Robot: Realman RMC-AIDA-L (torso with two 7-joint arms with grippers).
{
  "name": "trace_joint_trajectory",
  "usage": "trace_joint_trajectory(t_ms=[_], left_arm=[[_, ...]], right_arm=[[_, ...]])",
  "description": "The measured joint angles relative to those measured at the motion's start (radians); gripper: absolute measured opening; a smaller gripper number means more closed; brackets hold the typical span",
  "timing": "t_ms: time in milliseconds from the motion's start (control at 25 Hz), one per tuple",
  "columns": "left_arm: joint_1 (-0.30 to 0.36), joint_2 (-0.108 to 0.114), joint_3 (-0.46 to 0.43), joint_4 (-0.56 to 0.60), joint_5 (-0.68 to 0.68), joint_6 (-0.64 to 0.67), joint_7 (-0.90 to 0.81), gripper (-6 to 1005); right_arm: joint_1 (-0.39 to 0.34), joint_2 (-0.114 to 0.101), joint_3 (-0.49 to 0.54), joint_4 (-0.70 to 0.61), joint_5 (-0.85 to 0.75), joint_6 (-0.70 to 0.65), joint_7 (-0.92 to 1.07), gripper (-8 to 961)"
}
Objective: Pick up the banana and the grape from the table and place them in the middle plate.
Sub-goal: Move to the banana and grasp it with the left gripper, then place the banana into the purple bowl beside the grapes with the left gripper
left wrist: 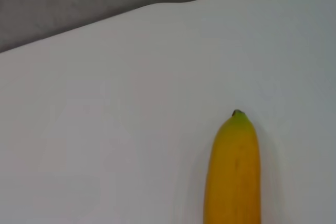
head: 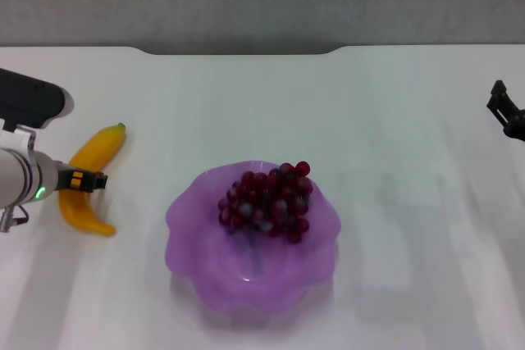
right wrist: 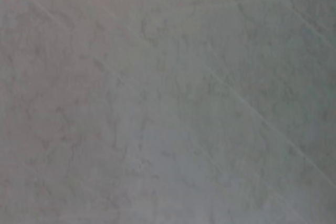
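Observation:
The banana (head: 92, 176) lies on the white table (head: 246, 104) at the left, green stem tip pointing away from me. My left gripper (head: 87, 179) is low over its middle, right at the fruit. The left wrist view shows the banana's stem end (left wrist: 233, 171) resting on the table. The grape bunch (head: 269, 202) lies in the far half of the purple middle plate (head: 187, 231) at the table's centre front. My right gripper (head: 509, 114) hangs at the far right edge, away from everything.
The table's far edge (head: 246, 51) meets a grey wall. The right wrist view shows only a plain grey surface (right wrist: 168, 98).

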Motion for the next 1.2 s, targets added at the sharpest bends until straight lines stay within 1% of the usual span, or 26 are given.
trace_joint_trajectory(t_ms=[160, 360, 600, 920, 960, 1080, 1200], left_arm=[[-0.013, 0.0, -0.001, -0.028, 0.0, 0.009, 0.0, 740], [-0.023, 0.0, -0.002, -0.048, 0.001, 0.018, -0.001, 555], [-0.02, 0.0, -0.002, -0.02, 0.001, 0.02, -0.058, 531], [0.053, -0.003, 0.008, 0.168, -0.001, -0.004, -0.073, 496], [0.053, -0.003, 0.008, 0.168, -0.001, -0.004, -0.073, 496], [0.068, -0.002, 0.009, 0.224, 0.0, -0.055, -0.073, 496], [0.09, 0.0, 0.009, 0.308, 0.001, -0.126, -0.065, 496]], right_arm=[[0.003, 0.001, 0.0, 0.0, -0.001, 0.0, 0.007, 884], [0.003, 0.001, 0.0, 0.0, -0.001, 0.0, 0.007, 884], [-0.002, 0.001, 0.0, 0.001, 0.0, 0.0, 0.008, 884], [-0.004, 0.001, 0.0, 0.005, 0.002, 0.0, 0.008, 884], [-0.004, 0.001, 0.0, 0.005, 0.002, 0.0, 0.008, 884], [-0.005, 0.001, 0.0, 0.005, 0.002, 0.0, 0.009, 884], [-0.004, 0.001, 0.0, 0.006, 0.0, 0.0, 0.009, 884]])
